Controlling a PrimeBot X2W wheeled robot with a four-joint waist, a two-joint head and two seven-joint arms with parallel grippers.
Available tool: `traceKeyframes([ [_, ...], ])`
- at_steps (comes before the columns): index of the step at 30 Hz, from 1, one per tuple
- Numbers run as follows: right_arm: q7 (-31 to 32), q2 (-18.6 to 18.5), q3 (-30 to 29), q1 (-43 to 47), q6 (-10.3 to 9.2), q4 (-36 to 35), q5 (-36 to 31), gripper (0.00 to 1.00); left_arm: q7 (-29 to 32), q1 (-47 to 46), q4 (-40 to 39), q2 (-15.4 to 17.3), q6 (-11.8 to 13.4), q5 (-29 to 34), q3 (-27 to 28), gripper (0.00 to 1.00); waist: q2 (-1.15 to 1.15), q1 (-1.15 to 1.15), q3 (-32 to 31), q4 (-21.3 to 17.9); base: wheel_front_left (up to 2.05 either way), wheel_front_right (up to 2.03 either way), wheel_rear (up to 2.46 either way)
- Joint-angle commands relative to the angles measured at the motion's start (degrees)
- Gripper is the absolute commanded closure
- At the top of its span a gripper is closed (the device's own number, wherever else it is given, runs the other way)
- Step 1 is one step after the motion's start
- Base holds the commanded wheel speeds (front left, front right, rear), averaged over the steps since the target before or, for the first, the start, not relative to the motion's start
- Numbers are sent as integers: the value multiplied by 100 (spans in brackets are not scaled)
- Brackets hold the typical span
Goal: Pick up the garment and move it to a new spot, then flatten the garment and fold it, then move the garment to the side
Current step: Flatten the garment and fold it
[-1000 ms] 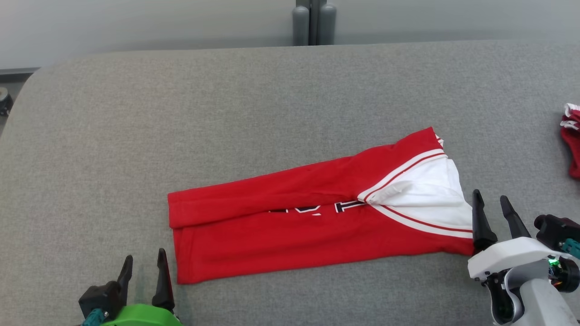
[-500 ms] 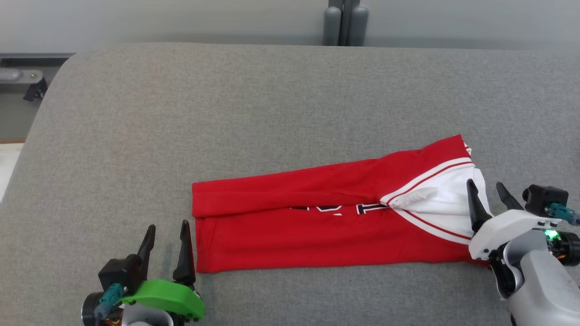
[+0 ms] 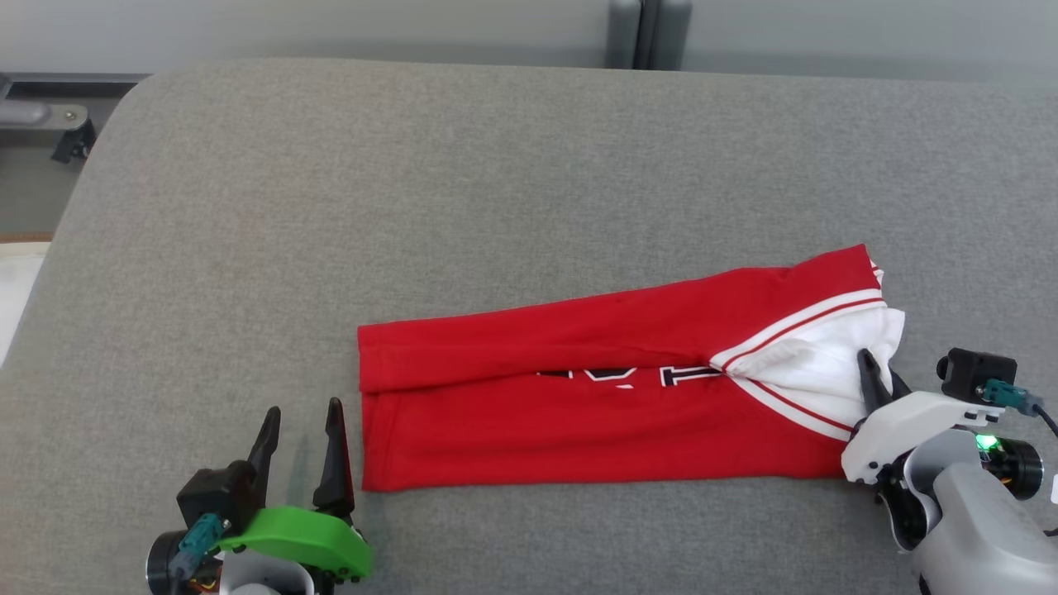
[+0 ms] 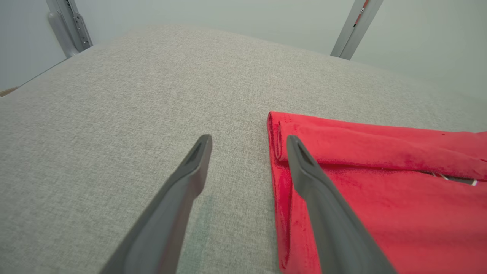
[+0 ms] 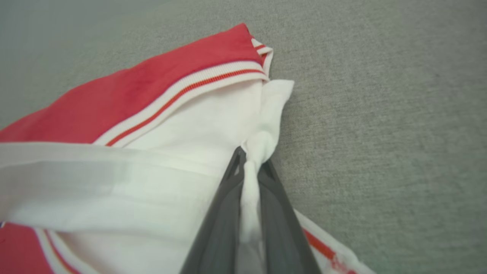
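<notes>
Garment (image 3: 579, 413) lining (image 5: 190, 129), white, is clamped between the fingers (image 5: 224, 213) of the right gripper (image 5: 251, 158). The jaws are closed together on a bunched fold at the lining's outer edge. A thin ridge of white fabric runs down between the two fingers. In the head view, the right gripper (image 3: 878, 372) sits at the garment's right end, low on the surface (image 3: 496, 165).

Striped trim (image 5: 182, 91), white with a red line, borders the lining on both sides and meets in a V. Beyond it the garment is red and folded lengthwise into a long strip. The strip lies flat, right of centre on the grey padded surface, its right end angled away from the robot. Black-and-white lettering (image 3: 612, 378) shows partly along the seam where the two folded flaps meet.

Left gripper (image 3: 302, 409): fingers apart, holding nothing, pointing away from the robot. It stands just beside the near left corner of the garment. In the left wrist view its right finger (image 4: 323, 205) overlaps the red edge; contact cannot be determined.

Two grey posts (image 3: 649, 33) rise behind the far edge of the surface.
</notes>
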Motion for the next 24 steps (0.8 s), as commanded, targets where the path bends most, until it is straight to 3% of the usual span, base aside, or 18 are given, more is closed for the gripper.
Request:
traceKeyframes([
  [1,-67,-77,-42,136,-10,139,61,100,-1,49,-3,14,-12,12,7,0,0,0,-32,-192,0,0,0],
  [9,-428,-472,-1016,78,-10,-210,-236,100,-1,-55,-46,16,-59,-21,-168,0,0,0,-138,-774,0,0,0],
  [14,-430,-155,-1372,390,-10,-1142,-523,100,-1,-109,-51,17,-28,-108,-337,0,0,0,-175,-950,0,0,0],
  [17,-432,136,-832,592,-6,-1900,-202,100,0,-116,-37,18,-7,-125,-411,0,0,0,-195,-957,0,0,0],
  [24,-417,222,871,929,-7,-2858,704,100,0,-28,66,17,-9,-135,-460,0,0,0,-238,-720,0,0,0],
])
